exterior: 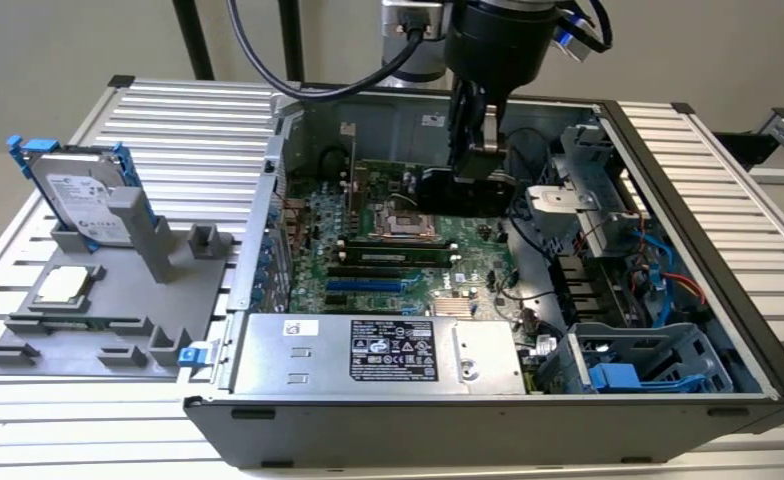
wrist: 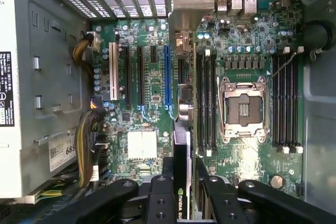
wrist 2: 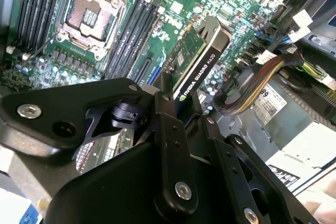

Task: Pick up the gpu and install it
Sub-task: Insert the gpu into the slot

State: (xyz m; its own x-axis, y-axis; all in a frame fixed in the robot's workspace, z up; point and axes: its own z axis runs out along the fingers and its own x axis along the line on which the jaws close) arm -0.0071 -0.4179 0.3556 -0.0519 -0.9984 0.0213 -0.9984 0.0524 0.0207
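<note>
The robot arm reaches down into an open computer case (exterior: 752, 330) lying on a ribbed metal worktop (exterior: 165, 110), its black claw (exterior: 476, 150) clamped on the graphics card (wrist 2: 202, 61), which it holds on edge above the green motherboard (exterior: 365, 240). In the second wrist view the card juts out from between the claw's fingers (wrist 2: 167, 124), green circuit board on one face and black shroud on the other, hanging over the board between the memory slots (wrist 2: 128, 30) and a bundle of cables (wrist 2: 262, 77). The first wrist view looks along the card's thin edge (wrist: 181, 182), which lines up near the long blue expansion slot (wrist: 167, 74) and the empty processor socket (wrist: 244, 108); whether the card touches the board cannot be told. At the near side of the case sits the silver power supply (exterior: 379, 355). On the exterior view's left, a grey holder (exterior: 99, 310) on the worktop carries a hard drive (exterior: 85, 200) with blue rails standing upright and a small square processor chip (exterior: 65, 285) lying flat.
</note>
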